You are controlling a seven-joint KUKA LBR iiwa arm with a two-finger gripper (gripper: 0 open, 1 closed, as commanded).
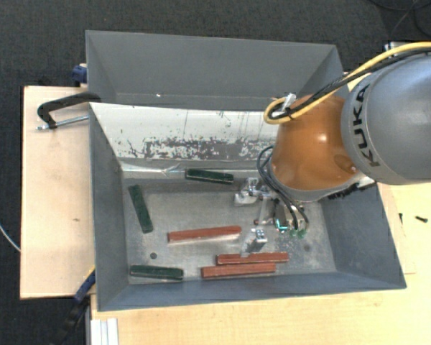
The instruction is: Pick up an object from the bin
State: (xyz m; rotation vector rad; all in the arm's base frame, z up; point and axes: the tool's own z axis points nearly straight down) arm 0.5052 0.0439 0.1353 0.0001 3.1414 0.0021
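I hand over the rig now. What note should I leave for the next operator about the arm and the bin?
End effector: low in the right part of the bin, close by the two front red bars and the right end of the middle red bar.
Further off: back green bar, left green bar, front green bar.
Done: nothing lifted.
Left: grasp one bar, lift it out.

**Grey bin floor and the bars laid on it**

Six flat bars are seen on the scuffed floor of the grey metal bin (pixel 108 221). A middle red-brown bar (pixel 203 234) is taken as landmark. Behind it, a dark green bar (pixel 208 177) lies by the back wall. To its left a slanted green bar (pixel 140 208) is found. In front-left lies a third green bar (pixel 156 272). In front-right are two touching bars — a farther red-brown bar (pixel 262 258) and a nearer red-brown bar (pixel 233 270).
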